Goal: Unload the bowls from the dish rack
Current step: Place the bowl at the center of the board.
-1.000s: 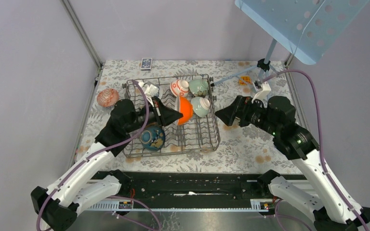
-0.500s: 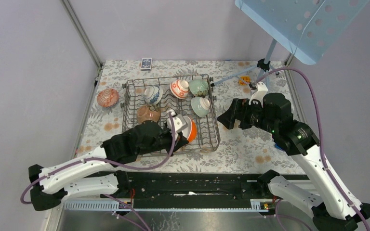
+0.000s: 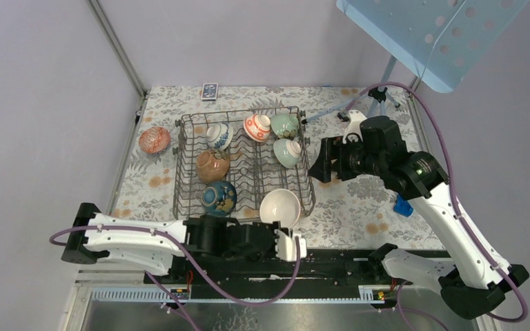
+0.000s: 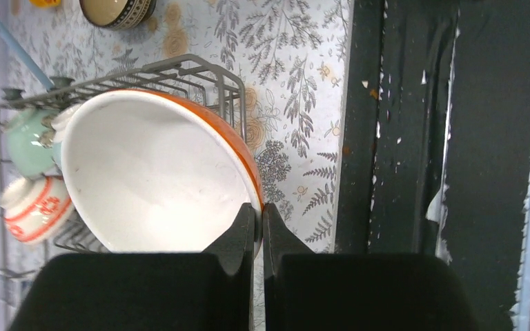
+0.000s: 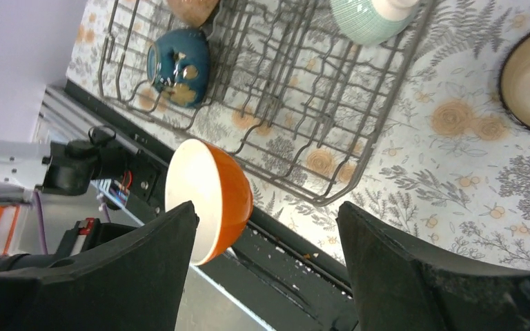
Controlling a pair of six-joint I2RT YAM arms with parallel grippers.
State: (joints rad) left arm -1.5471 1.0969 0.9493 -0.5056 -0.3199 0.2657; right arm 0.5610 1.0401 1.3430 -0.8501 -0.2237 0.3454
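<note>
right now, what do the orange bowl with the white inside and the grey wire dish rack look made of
The orange bowl with a white inside: likely glazed ceramic, though hard plastic is possible; smooth, faintly glossy surface, thick even rim. The grey wire dish rack: metal wire, matte grey, perhaps coated; thin stiff rods bent into tines and a basket frame.

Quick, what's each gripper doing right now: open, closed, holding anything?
Left gripper: closed, pinching the rim of the orange bowl.
Right gripper: open, holding nothing.
</note>
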